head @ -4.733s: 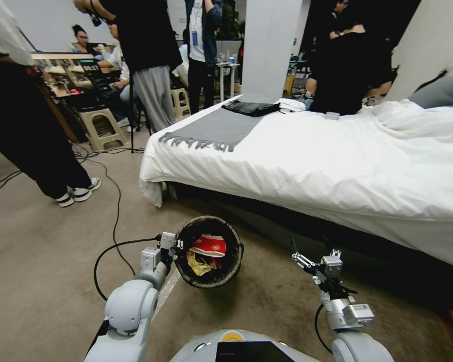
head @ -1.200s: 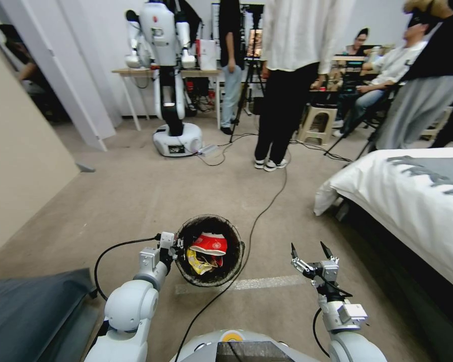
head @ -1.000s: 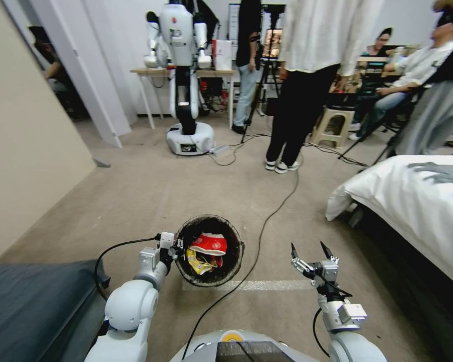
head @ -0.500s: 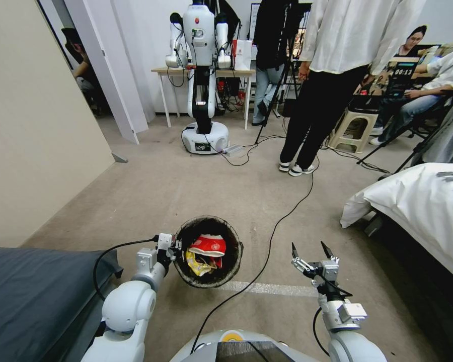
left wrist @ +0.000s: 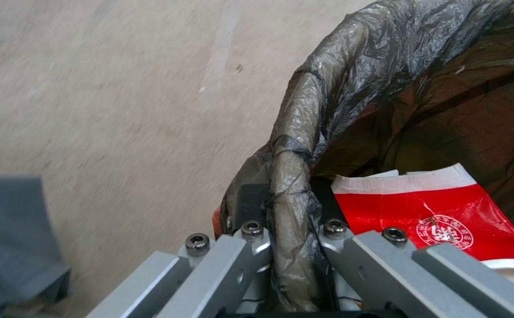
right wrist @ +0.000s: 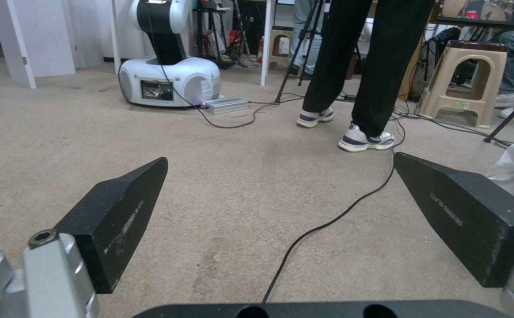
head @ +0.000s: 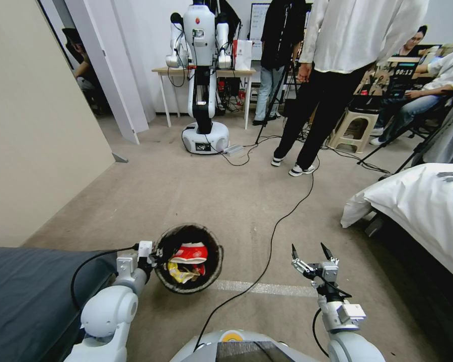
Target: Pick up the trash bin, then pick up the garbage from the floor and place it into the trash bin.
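While the left claw [head: 151,257] clamps the bag-lined rim of the trash bin [head: 188,258], the bin hangs above the carpeted floor [head: 186,191], just ahead of that claw. A red-and-white carton [head: 189,253] and yellow wrapper [head: 177,273] lie inside. The right claw [head: 312,251], fingers spread and holding nothing, hovers well right of the bin, above bare floor.
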{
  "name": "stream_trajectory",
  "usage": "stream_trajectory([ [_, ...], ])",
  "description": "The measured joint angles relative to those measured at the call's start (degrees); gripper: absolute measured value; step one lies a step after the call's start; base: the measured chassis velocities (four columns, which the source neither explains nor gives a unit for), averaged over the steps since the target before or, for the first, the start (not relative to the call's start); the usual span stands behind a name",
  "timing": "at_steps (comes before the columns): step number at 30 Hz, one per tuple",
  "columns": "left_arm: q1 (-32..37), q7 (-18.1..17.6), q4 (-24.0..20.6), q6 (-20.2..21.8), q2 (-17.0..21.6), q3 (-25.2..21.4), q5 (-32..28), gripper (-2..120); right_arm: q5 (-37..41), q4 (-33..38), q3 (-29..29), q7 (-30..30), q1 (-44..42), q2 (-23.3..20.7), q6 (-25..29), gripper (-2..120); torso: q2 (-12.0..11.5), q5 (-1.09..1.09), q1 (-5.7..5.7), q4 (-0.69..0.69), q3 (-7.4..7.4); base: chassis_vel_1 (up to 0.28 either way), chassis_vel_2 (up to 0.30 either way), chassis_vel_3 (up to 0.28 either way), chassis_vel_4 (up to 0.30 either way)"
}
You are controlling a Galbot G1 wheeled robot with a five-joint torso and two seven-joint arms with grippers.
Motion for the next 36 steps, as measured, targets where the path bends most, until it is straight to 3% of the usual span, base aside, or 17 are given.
stream_trajectory([
  [7,0.72,-0.36,0.50,0.01,0.00,-0.44,0.01,1,-0.01,-0.16,-0.10,0.00,0.10,0.01,0.00,100,0.00,0.00,0.00,-0.01,0.00,0.000,0.000,0.000,0.000],
  [19,3.99,-2.13,5.56,-0.08,-1.70,-3.79,2.27,1,-0.16,-1.00,-1.07,-0.02,0.28,0.01,0.13,100,0.01,0.08,-0.01,0.01,-0.01,0.000,0.000,0.000,0.000],
  [36,3.45,-2.10,9.25,-0.25,-2.03,-2.32,2.20,1,-0.59,-0.95,-1.66,0.92,-1.07,0.02,1.09,100,0.03,0.07,-0.01,0.00,-0.01,0.000,0.000,0.000,0.000],
])
